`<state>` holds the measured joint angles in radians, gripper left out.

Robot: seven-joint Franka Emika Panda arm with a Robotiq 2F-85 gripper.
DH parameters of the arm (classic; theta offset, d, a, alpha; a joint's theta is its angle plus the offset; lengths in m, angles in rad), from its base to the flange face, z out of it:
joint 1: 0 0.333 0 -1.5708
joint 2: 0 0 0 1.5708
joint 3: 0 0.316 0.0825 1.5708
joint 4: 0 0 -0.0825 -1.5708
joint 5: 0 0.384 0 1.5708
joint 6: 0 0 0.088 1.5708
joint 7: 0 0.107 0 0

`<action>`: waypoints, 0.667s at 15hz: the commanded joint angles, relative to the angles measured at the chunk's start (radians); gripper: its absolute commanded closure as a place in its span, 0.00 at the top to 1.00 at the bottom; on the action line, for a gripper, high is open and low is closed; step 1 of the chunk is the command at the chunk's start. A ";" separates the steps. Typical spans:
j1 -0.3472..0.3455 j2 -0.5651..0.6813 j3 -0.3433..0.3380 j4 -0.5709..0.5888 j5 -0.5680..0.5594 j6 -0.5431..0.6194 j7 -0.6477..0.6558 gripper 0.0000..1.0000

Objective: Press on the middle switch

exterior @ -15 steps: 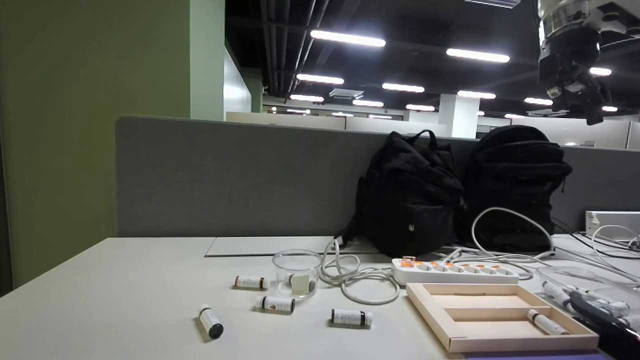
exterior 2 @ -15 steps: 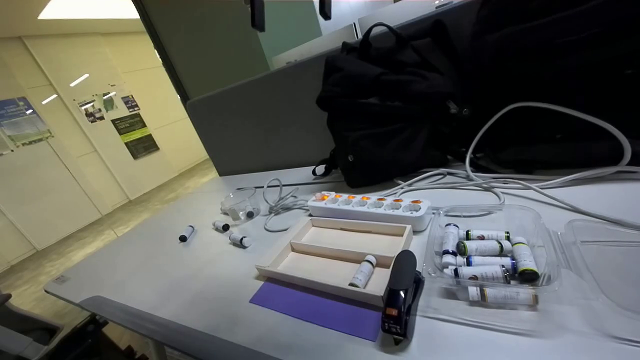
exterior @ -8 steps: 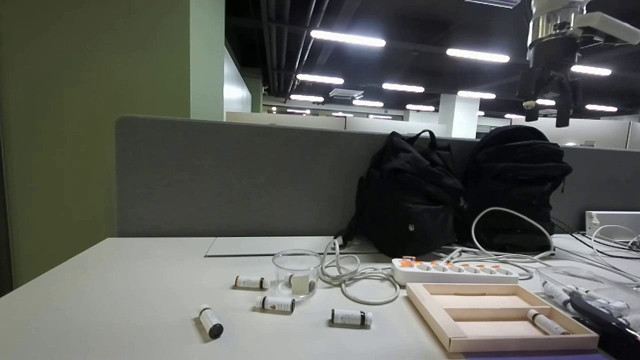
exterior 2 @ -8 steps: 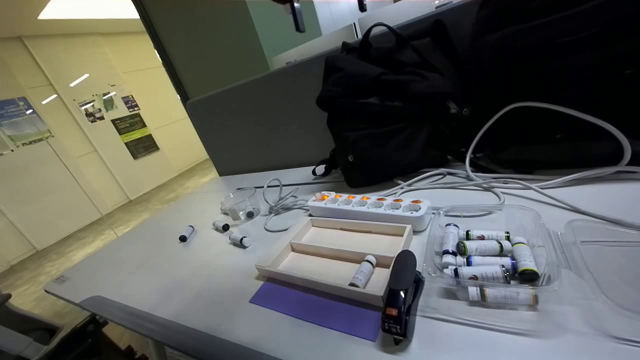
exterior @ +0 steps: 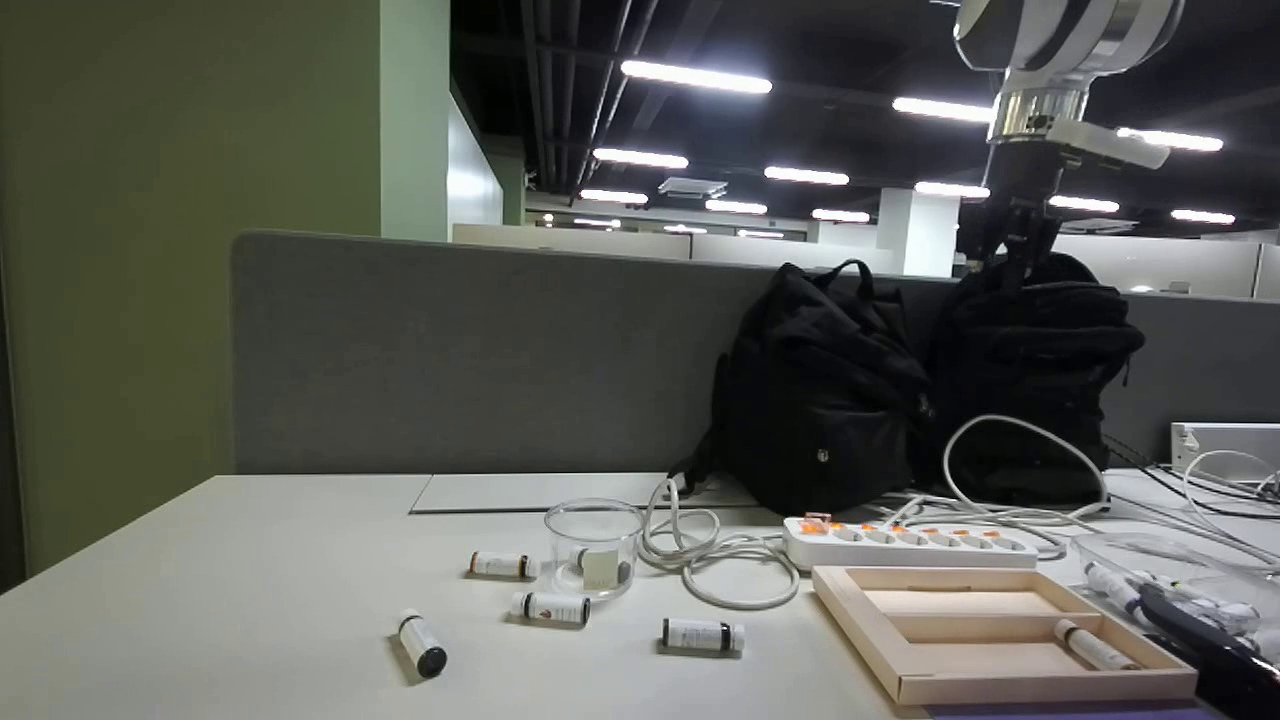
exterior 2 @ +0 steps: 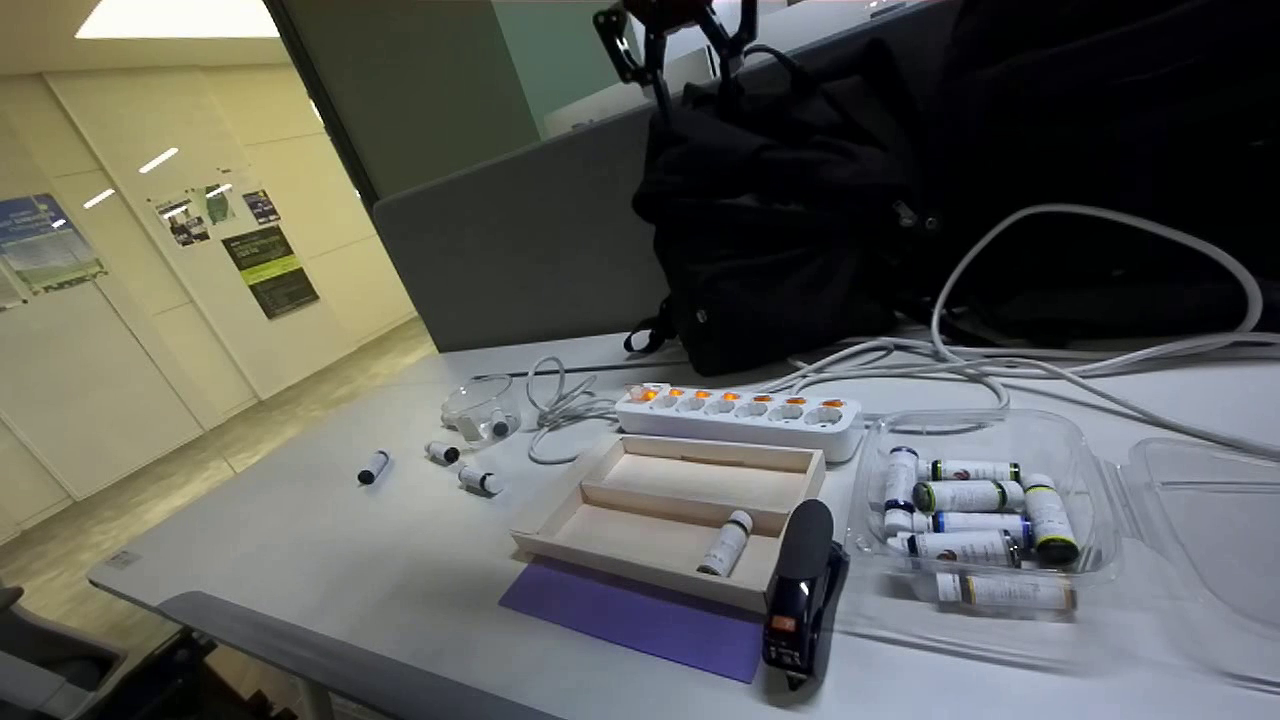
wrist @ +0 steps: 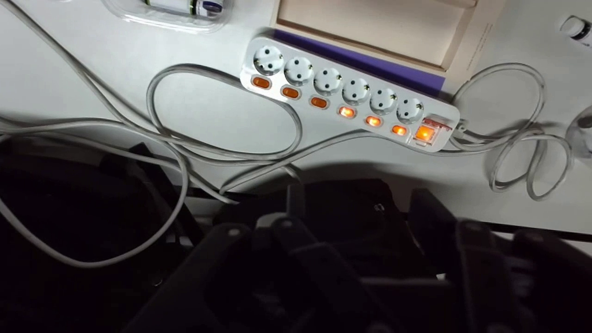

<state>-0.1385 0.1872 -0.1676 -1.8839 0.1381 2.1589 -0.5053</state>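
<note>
The long white power strip [wrist: 330,90] lies on the table, seen in the wrist view and in both exterior views [exterior: 900,555] [exterior 2: 740,422]. The middle switch [wrist: 347,112] is a small orange rocker at the centre of the row; it glows, and it also shows in an exterior view [exterior 2: 731,397]. My gripper [wrist: 358,201] is high above the table, near the backpacks, apart from the strip. Its two black fingers stand apart with nothing between them. It also shows in both exterior views [exterior: 995,272] [exterior 2: 696,100].
Black backpacks [exterior 2: 780,220] stand behind the strip, below the gripper. White cables [wrist: 222,155] loop around the strip. A wooden tray [exterior 2: 665,515], a black stapler-like tool [exterior 2: 803,590] and a clear box of vials [exterior 2: 985,510] lie in front and beside. A grey partition [exterior: 480,360] stands behind.
My gripper has come down and moved left in an exterior view, and down and right in another. Its fingers look closer together than before. The objects on the table have not moved.
</note>
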 commanded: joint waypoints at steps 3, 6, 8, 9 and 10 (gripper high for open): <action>-0.037 0.181 0.062 0.167 0.005 -0.035 0.010 0.17; -0.034 0.225 0.075 0.186 -0.044 0.002 0.027 0.01; -0.046 0.247 0.084 0.210 -0.042 -0.046 0.022 0.00; -0.050 0.249 0.086 0.216 -0.043 -0.074 0.023 0.00; -0.059 0.243 0.088 0.216 -0.037 -0.113 0.020 0.00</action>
<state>-0.1636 0.4201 -0.1000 -1.7183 0.1146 2.1438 -0.5038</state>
